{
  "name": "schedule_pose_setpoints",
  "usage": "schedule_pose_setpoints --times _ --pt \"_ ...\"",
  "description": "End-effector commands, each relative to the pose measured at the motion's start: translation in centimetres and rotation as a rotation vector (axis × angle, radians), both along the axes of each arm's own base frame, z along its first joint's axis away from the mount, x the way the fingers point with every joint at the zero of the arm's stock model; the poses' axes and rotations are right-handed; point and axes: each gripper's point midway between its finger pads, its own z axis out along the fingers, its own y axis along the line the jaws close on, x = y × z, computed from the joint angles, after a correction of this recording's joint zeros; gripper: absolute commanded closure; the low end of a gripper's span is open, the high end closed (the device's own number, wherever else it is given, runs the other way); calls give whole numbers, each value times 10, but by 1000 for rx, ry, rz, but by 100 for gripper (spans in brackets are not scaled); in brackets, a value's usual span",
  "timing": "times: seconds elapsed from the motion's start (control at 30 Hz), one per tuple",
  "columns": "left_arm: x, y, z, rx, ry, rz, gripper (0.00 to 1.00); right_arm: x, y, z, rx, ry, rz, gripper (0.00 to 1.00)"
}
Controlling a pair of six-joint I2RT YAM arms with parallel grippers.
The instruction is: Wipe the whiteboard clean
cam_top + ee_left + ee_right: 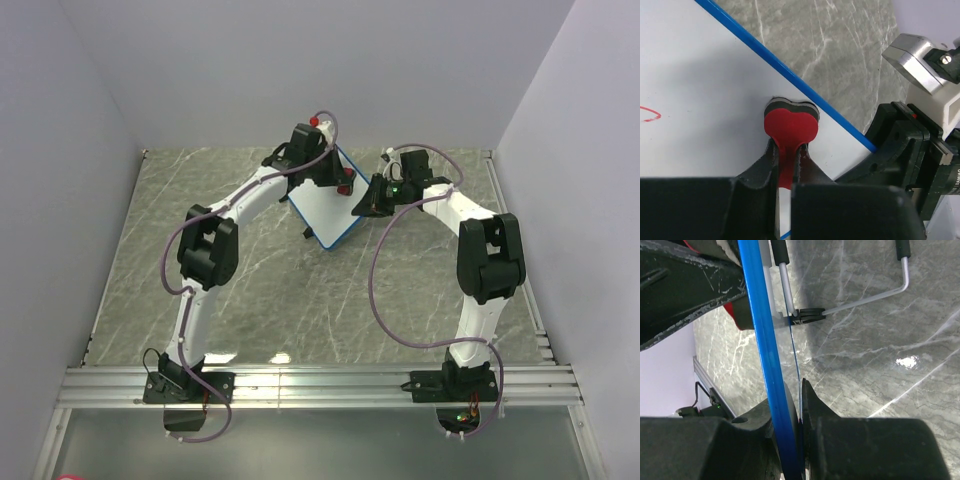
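From the near edge of the marbled worktop [250, 300], both our arms reach to the whiteboard [325, 212], which sits past the middle, turned cornerwise. Our right tool [790, 395] is closed tight on its blue frame [762, 340]. Our left tool [787, 150] is clamped on a red-and-black eraser block [791, 125], which is pressed to the white face just inside the frame. A red scribble [650, 115] shows well apart from it.

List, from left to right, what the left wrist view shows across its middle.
Red scribble on the white, blue-framed whiteboard → red heart-shaped foam eraser pinched in the left gripper → black right gripper clamping the board's edge.
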Motion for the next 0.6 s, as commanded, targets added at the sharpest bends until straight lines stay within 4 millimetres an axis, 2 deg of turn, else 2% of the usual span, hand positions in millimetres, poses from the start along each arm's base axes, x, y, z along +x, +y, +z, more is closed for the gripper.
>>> schedule_pose_setpoints --times 0.0,0.03,0.07,0.1,0.2,0.23,0.3,0.4,0.43,0.57 --pt "2 5 -6 16 42 -10 100 -29 16 -22 -50 90 35 100" --pt "9 14 -19 37 66 14 100 -30 16 -23 -51 89 38 100" --pt "17 21 -18 36 64 35 100 -31 16 -22 -54 87 37 100" --pt "29 37 -22 34 79 76 100 -32 16 -23 -56 90 41 100" --pt "50 64 -39 42 107 136 100 -37 14 -23 -64 94 44 100" --pt "60 80 -54 56 126 168 100 -38 14 -22 -68 90 46 100" --pt "71 104 -67 90 139 208 100 -41 12 -21 -75 94 48 100" --pt "76 129 -94 154 176 246 100 -43 10 -22 -89 93 53 100" --pt "75 136 -109 184 200 253 100 -44 9 -22 -91 92 56 100" --pt "67 151 -126 239 246 264 100 -45 9 -25 -90 101 54 100"
